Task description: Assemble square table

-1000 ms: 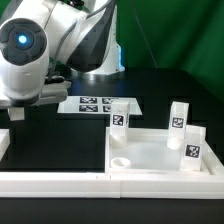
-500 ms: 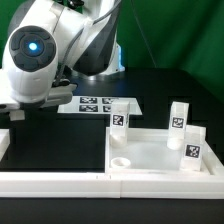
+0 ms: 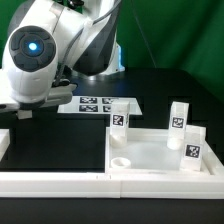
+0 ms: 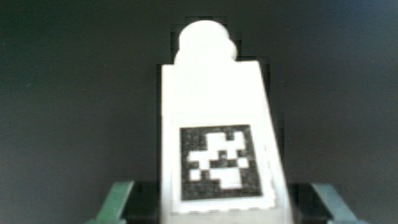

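From the exterior view I can see my end effector: the arm's white body (image 3: 45,55) fills the upper part of the exterior view's left and the gripper hangs under it by that edge. The tabletop (image 3: 150,150) has its near rim hidden behind the long white rail (image 3: 110,182), which both side edges cut off. The marker board (image 3: 97,104) is partly covered by the arm. On the wrist view the leg (image 4: 214,120) is slightly soft, its tag (image 4: 222,158) plain to see, its lower end cut by the frame. Only slivers of the green fingers (image 4: 121,200) show there, and they grip the leg
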